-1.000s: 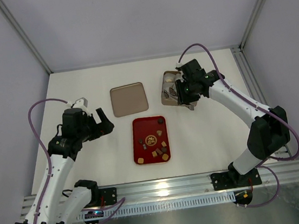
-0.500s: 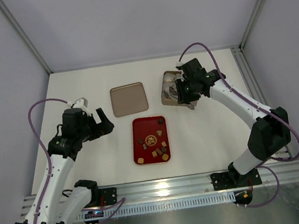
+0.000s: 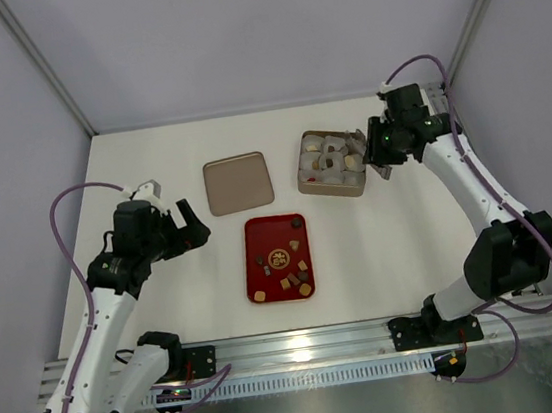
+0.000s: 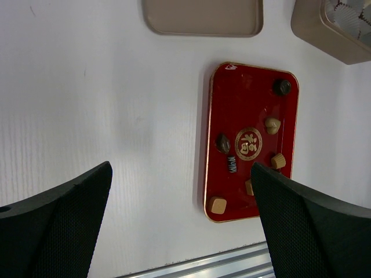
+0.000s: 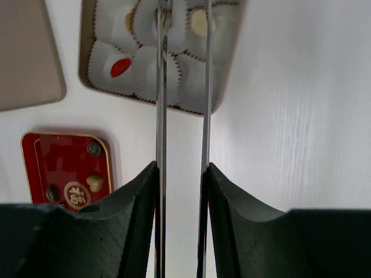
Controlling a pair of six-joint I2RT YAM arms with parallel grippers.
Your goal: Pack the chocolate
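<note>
Several small chocolate pieces (image 3: 287, 283), dark brown and tan, lie on the red tray (image 3: 259, 234). They also show in the left wrist view (image 4: 218, 204) on the tray (image 4: 249, 87). The tan box (image 3: 306, 185) holds white paper cups, a few with pieces in them (image 5: 199, 22). My left gripper (image 3: 190, 229) is open and empty, left of the tray; in its own view (image 4: 182, 231) the fingers straddle the tray's near end. My right gripper (image 3: 378, 150) is part open, holding thin metal tweezers (image 5: 162, 87), just right of the box. The tweezer tips are apart and hold nothing.
The box's flat tan lid (image 3: 238, 183) lies on the table left of the box, above the tray. A metal rail (image 3: 303, 344) runs along the near table edge. Frame posts stand at the back corners.
My right arm has swung right and back, from over the box to beside its right edge, uncovering the cups. The left arm has not moved.
</note>
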